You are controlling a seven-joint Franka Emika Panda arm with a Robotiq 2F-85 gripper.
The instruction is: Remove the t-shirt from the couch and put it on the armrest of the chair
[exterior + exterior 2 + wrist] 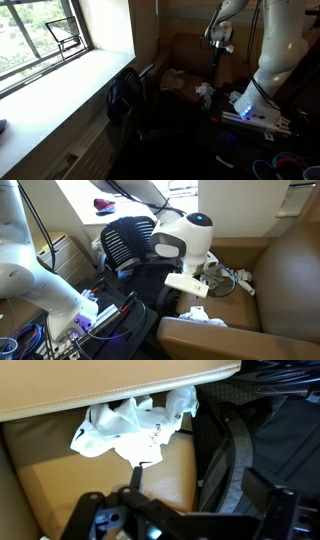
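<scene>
A crumpled white t-shirt point(130, 428) lies on the brown couch point(90, 480), against a lighter tan cushion edge. It also shows in both exterior views point(205, 93) point(195, 314). The black mesh chair point(125, 95) point(130, 240) stands beside the couch, and in the wrist view its frame point(235, 445) is at the right. My gripper point(198, 478) is open and empty. It hangs above the couch seat, short of the t-shirt, and touches nothing. It also shows in both exterior views point(222, 42) point(232, 278).
A window sill point(60, 80) runs along one side behind the chair. The robot base with cables and a lit blue device point(248, 112) stands near the couch. Cables lie on the black table.
</scene>
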